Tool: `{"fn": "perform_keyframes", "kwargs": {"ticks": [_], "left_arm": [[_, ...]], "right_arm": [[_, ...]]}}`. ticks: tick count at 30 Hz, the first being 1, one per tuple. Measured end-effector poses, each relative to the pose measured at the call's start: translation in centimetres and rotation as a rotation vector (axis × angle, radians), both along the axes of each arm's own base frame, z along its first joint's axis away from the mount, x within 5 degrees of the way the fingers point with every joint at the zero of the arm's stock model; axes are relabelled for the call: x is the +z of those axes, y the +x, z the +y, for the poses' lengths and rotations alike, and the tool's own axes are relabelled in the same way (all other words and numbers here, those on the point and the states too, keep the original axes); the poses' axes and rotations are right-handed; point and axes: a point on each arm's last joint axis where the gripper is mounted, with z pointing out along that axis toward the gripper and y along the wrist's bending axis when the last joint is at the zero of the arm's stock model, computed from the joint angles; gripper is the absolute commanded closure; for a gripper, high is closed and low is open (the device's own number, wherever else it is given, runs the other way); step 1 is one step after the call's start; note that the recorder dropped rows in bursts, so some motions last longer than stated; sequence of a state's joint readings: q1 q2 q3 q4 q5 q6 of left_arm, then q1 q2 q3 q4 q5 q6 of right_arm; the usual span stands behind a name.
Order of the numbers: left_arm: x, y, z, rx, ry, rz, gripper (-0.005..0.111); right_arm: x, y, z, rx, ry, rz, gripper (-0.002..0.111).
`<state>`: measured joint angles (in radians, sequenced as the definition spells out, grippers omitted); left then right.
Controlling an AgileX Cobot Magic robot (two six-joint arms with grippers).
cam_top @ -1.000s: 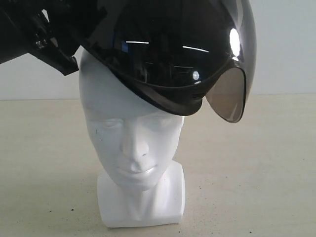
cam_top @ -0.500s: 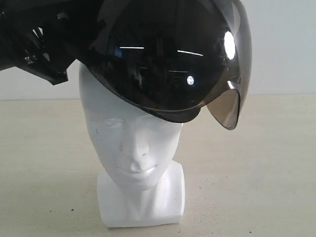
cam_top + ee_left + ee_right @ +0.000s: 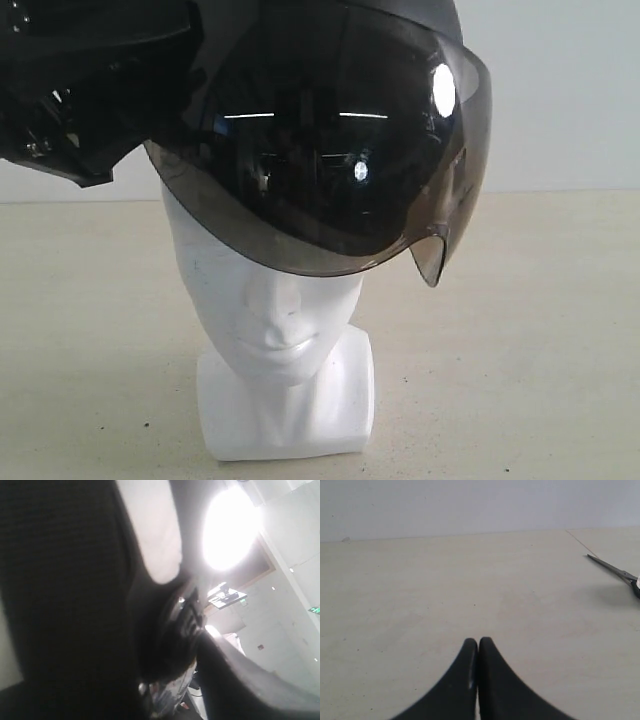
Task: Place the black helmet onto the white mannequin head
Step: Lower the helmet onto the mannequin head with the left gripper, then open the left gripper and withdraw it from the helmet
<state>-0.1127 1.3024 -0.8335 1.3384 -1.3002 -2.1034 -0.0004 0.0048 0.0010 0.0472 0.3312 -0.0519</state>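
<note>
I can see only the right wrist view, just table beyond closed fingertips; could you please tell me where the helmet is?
Observer: The helmet covers the top of the mannequin head, its visor hiding the eyes.
Operator: Is it level?
Observer: No, tilted: in the exterior view the visor's edge hangs lower on the right.
Operator: And the left gripper?
Observer: The left gripper is beside the helmet at that view's upper left; its grip is hidden.
</note>
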Motion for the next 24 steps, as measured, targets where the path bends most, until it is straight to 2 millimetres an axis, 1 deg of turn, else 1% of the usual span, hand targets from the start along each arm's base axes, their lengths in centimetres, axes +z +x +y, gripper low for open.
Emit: {"fn": "perform_keyframes", "kwargs": {"ticks": [3,7,13,19,24], "left_arm": [[-0.5,0.1,0.8,0.028,0.016,0.011,0.102],[-0.8,0.0,1.2,0.037,0.04,0.013,0.102],[-1.1,-0.1,1.1,0.025,0.067,0.011,0.102],[-2.5,-0.7,1.6,0.049,0.052,0.066,0.102],[-2.8,-0.9,1.7,0.054,0.05,0.074,0.102]], "right_arm": [[0.0,0.0,0.0,0.0,0.0,0.0,0.108],[0.0,0.0,0.0,0.0,0.0,0.0,0.108],[0.0,0.0,0.0,0.0,0.0,0.0,0.108],[0.0,0.0,0.0,0.0,0.0,0.0,0.108],[0.0,0.0,0.0,0.0,0.0,0.0,0.108]]}}
